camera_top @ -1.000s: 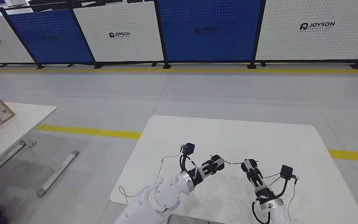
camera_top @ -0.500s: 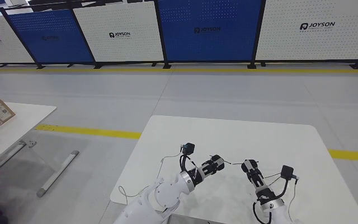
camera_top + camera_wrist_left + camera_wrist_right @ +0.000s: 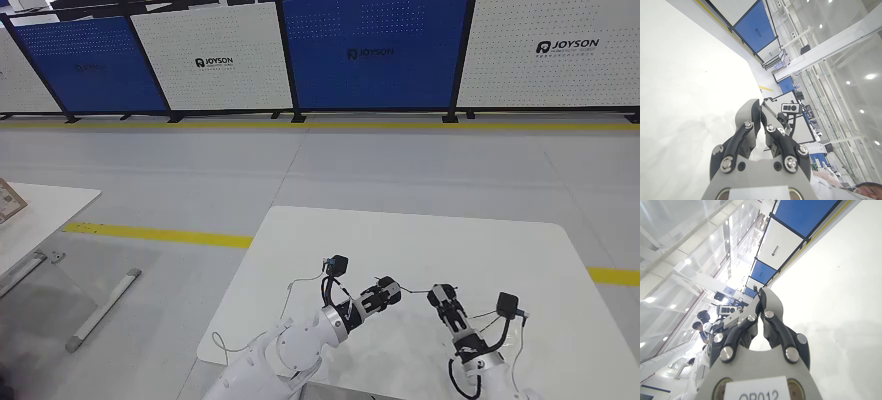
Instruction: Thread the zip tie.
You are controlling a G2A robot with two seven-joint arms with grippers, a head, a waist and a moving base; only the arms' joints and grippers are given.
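Observation:
A thin black zip tie [image 3: 416, 292] spans the short gap between my two grippers, a little above the white table [image 3: 400, 235] near its front edge. My left gripper [image 3: 392, 292] is shut on one end. In the left wrist view its fingertips [image 3: 759, 108] are pressed together, with the other arm's gripper [image 3: 772, 113] just beyond them. My right gripper [image 3: 437, 296] is shut on the other end. In the right wrist view the zip tie's tip [image 3: 755, 288] sticks out past the closed right gripper [image 3: 761, 293], and the left arm's gripper [image 3: 732, 314] is close behind.
The table's far and right parts are bare. A second white table [image 3: 40, 215] stands off to the left across the floor. Blue and white pegboard panels [image 3: 375, 55] line the back, beyond a yellow floor line [image 3: 160, 235].
My right gripper has shifted slightly toward the left gripper, shortening the gap between them. The left arm has stayed still.

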